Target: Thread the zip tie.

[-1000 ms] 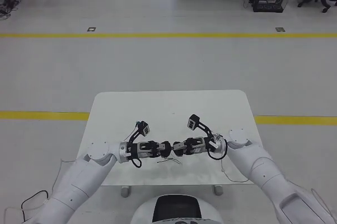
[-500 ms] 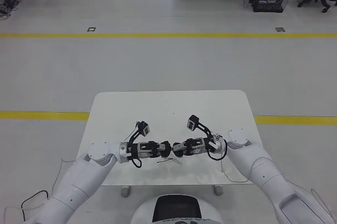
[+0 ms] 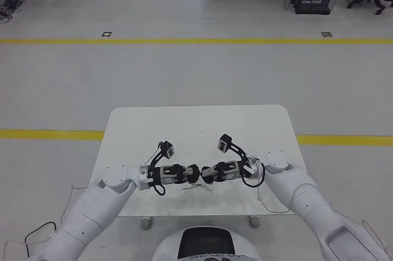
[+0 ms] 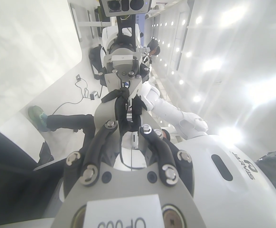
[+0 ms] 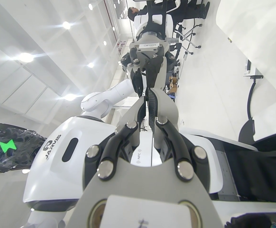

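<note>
L pincer (image 3: pixel 194 173) & R pincer (image 3: pixel 204 173) narrow, tips meeting; zip tie (image 3: pixel 198 187) just beside.

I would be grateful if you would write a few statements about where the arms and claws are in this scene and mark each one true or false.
1. The left claw and the right claw meet tip to tip above the white table. True.
2. They meet over the table's far edge. False: they are near the edge closest to the robot.
3. The right claw is spread wide open. False: it is shut, as the right wrist view shows.
4. A thin dark strand shows just on the robot's side of the meeting point. True.
</note>
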Robot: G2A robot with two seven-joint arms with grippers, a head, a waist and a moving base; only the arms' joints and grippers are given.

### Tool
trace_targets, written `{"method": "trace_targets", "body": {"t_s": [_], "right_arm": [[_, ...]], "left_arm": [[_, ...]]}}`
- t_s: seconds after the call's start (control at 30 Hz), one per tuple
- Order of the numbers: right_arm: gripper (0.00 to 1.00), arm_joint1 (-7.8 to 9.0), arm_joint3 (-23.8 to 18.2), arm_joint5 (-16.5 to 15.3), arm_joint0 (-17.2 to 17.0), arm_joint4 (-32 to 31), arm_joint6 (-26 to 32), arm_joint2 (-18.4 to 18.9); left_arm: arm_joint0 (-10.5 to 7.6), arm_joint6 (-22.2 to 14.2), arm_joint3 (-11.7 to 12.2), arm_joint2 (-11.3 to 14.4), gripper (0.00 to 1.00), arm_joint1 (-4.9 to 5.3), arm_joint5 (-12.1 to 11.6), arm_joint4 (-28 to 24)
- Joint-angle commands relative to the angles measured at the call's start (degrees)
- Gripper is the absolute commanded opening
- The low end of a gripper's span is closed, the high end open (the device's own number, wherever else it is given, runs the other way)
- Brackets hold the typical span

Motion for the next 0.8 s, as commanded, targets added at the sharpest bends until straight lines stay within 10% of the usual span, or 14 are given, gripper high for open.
{"method": "trace_targets", "body": {"t_s": [0.0, 0.33, 0.37, 0.4, 0.77], "right_arm": [[0.00, -0.01, 0.0, 0.0, 0.0, -0.1, 0.0, 0.1], [0.06, -0.09, 0.0, 0.1, -0.2, 0.1, -0.4, 0.5], [0.83, -0.10, 0.1, 0.2, -0.3, 0.3, -0.5, 0.6], [1.00, -0.09, 0.1, 0.3, -0.4, 0.7, -0.7, 0.8], [1.00, 0.92, -2.0, 0.0, -1.5, -0.2, -0.3, 3.5]], "left_arm": [[-0.02, 0.0, 0.0, 0.1, 0.08, 0.03, 0.0, 0.0], [-0.21, -0.1, 0.0, 0.4, 0.00, 0.16, 0.0, -0.1], [-0.23, -0.1, 0.0, 0.5, 0.00, 0.17, 0.0, -0.1], [-0.25, 0.1, 0.1, 0.5, 0.00, 0.19, -0.1, -0.1], [0.25, 1.3, 0.6, -0.7, 0.00, 0.65, -1.7, -0.1]]}}
